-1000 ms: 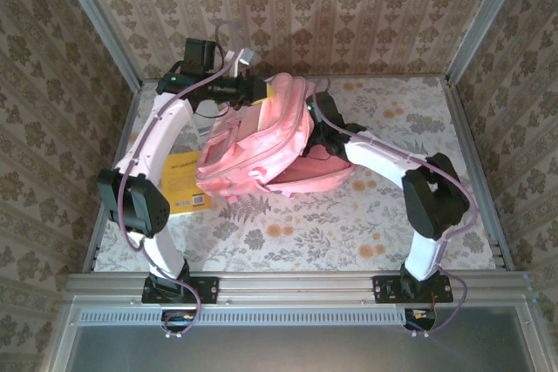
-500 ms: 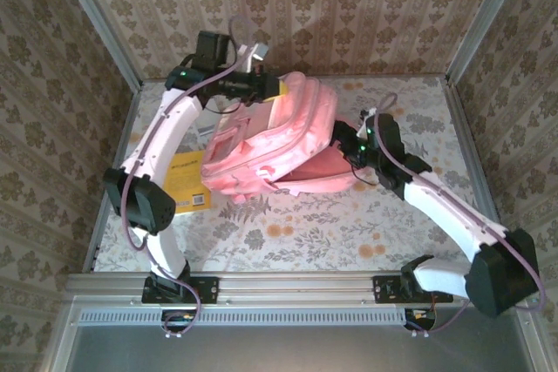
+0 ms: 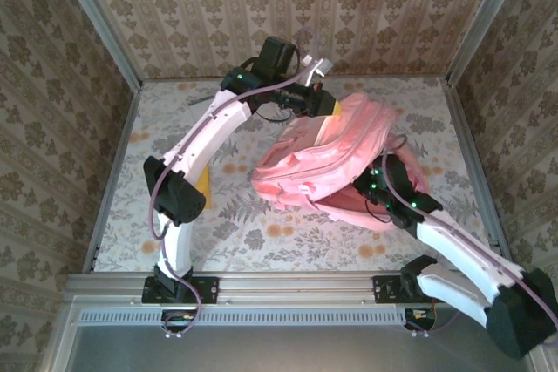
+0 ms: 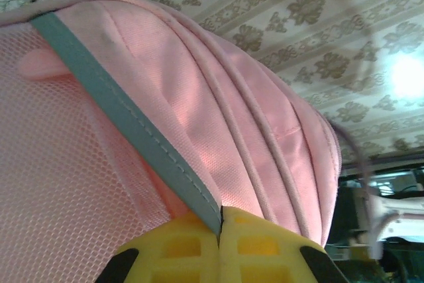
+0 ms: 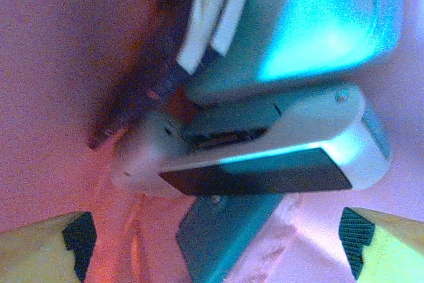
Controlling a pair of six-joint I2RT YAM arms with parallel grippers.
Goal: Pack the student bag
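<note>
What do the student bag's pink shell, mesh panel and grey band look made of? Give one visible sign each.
Student bag shell: matte woven fabric, probably synthetic; fine weave and piped seams show. Mesh panel: open netting, its small holes visible. Grey band: flat binding tape, likely woven; pale stitching runs along it.

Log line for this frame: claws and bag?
left claw: shut on student bag trim | right claw: open, inside bag near white stapler-like item

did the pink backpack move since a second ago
Yes. The student bag has shifted right across the table, away from the left rail and closer to the right rail, gripped by the shut left gripper.
</note>
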